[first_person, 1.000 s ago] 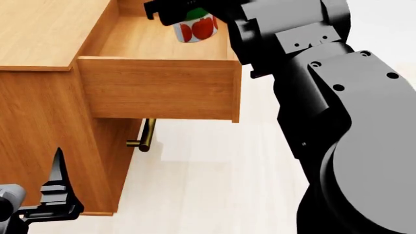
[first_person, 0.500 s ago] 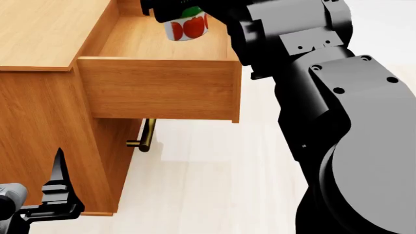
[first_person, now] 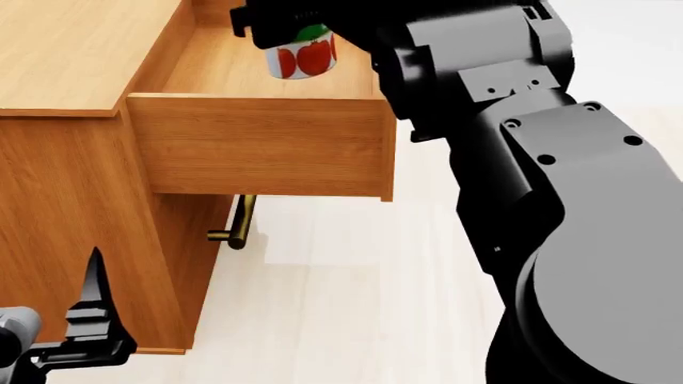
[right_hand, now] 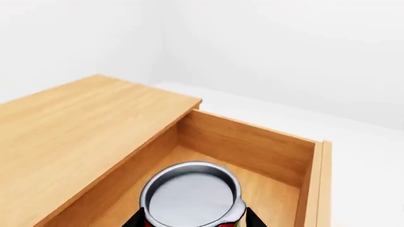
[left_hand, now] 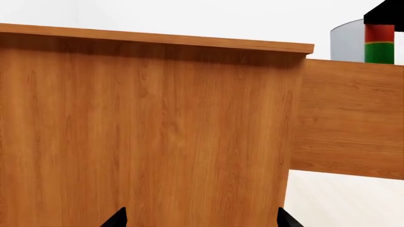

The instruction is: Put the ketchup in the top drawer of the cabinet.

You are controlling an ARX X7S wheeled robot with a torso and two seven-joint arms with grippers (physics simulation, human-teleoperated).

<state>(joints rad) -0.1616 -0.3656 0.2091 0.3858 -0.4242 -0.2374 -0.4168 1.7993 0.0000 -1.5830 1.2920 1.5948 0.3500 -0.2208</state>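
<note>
The ketchup can [first_person: 302,54], red label with a green band, hangs in my right gripper [first_person: 290,24] above the inside of the open top drawer [first_person: 261,148] of the cabinet [first_person: 64,56]. In the right wrist view its silver lid [right_hand: 192,196] sits between the dark fingers, over the drawer's floor [right_hand: 271,198]. The can also shows in the left wrist view [left_hand: 379,42], above the drawer's side [left_hand: 347,118]. My left gripper [first_person: 91,320] is open and empty, low beside the cabinet's side wall [left_hand: 158,132].
A brass bar handle [first_person: 240,224] of the lower drawer shows under the open top drawer. My right arm [first_person: 555,200] fills the right side of the head view. Pale floor [first_person: 353,304] lies in front of the cabinet.
My right gripper has carried the ketchup can leftward and a little lower over the open drawer. The left arm has barely moved.
</note>
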